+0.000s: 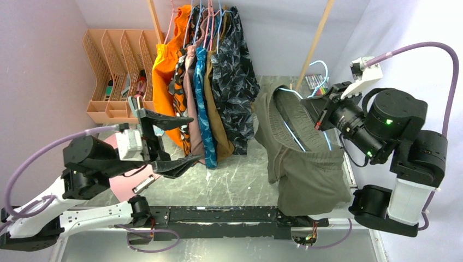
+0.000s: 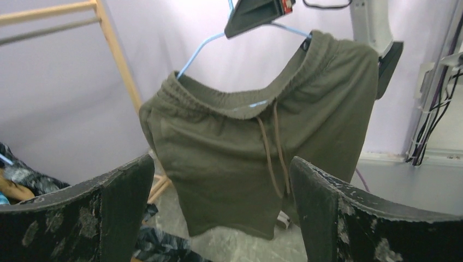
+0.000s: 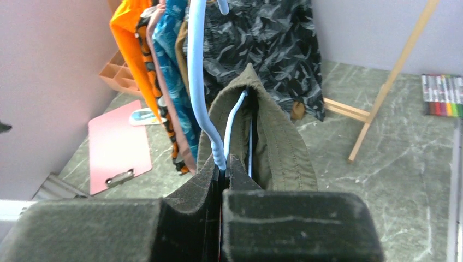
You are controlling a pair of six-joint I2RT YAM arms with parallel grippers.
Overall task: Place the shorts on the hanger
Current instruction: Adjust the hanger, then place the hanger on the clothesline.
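The olive-green shorts [image 1: 306,169] hang in the air at the right on the light-blue hanger [image 1: 289,131], whose frame runs through the waistband. My right gripper [image 1: 312,112] is shut on the hanger at the base of its hook. In the right wrist view the blue hook [image 3: 199,82] rises out of my shut gripper [image 3: 223,164], with the shorts [image 3: 278,142] just beyond. My left gripper [image 1: 188,139] is open and empty, apart from the shorts to their left. In the left wrist view the shorts [image 2: 245,147] and hanger [image 2: 199,49] hang beyond my open gripper [image 2: 221,207].
A wooden rack [image 1: 314,43] at the back holds several hung garments, among them an orange one [image 1: 169,60] and a dark camouflage one [image 1: 237,82]. A peach file organizer [image 1: 117,71] stands back left. A pink clipboard [image 3: 117,147] and a pack of markers [image 3: 441,94] lie on the table.
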